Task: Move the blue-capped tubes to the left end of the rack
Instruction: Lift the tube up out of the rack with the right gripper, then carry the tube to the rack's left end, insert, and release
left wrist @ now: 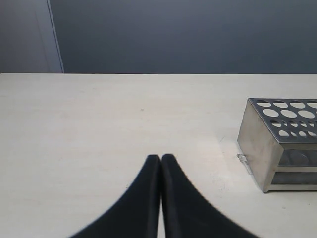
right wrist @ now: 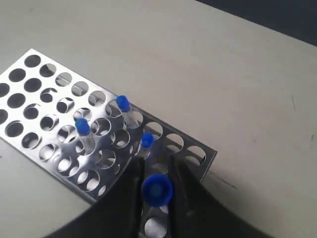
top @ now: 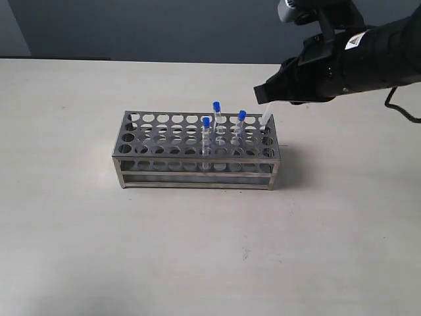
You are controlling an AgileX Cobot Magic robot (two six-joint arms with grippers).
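The silvery rack (top: 164,135) stands mid-table. Three blue-capped tubes (top: 216,106) stand upright in holes in its right half; the right wrist view shows the same tubes (right wrist: 123,104). My right gripper (top: 262,94) hangs over the rack's right end, shut on the fourth blue-capped tube (top: 266,118), which is tilted with its lower end at the top plate. In the right wrist view that tube's blue cap (right wrist: 157,189) sits between the two black fingers (right wrist: 181,186) of my right gripper (right wrist: 156,162). My left gripper (left wrist: 161,157) is shut on nothing, low over bare table, left of the rack (left wrist: 257,144).
The pale tabletop (top: 99,243) stretches around the rack on all sides. A dark wall (top: 164,26) runs behind the table's far edge. The right arm's black body (top: 368,56) hangs over the back right of the table.
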